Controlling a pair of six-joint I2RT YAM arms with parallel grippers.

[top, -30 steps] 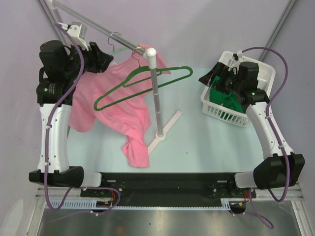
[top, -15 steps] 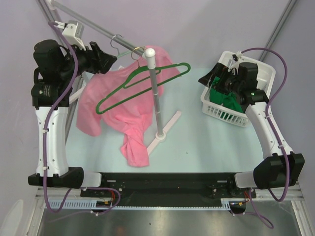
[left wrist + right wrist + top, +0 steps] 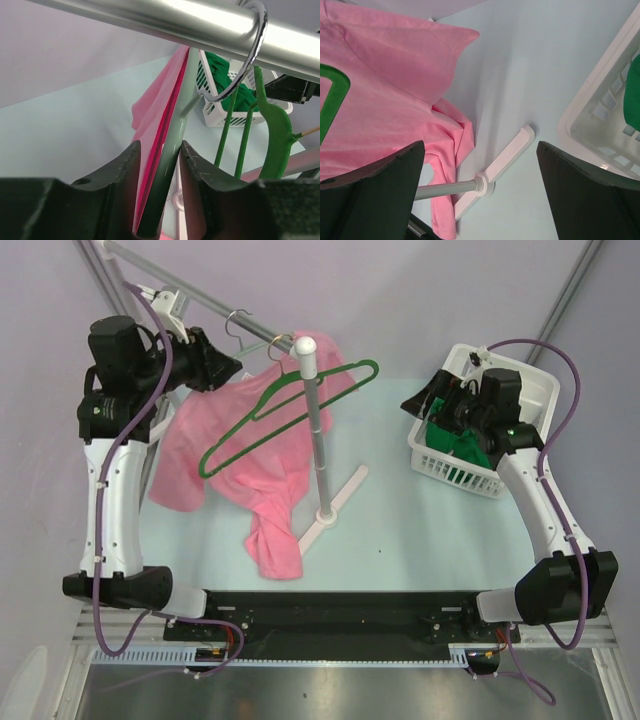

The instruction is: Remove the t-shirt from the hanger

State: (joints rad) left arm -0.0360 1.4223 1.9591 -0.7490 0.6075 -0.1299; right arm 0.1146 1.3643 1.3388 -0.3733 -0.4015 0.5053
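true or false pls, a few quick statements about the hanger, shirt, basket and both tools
1. The white basket holds something green. True: a green cloth lies in it.
2. The right tool is shut on the pink t-shirt. False: it is wide open and empty, beside the basket.
3. The green hanger shows over the pink fabric in the top view. True.
4. The t-shirt lies in the basket. False: it drapes around the stand's post, left of the basket.
5. The left tool has its fingers either side of a pale bar and pink fabric. True.
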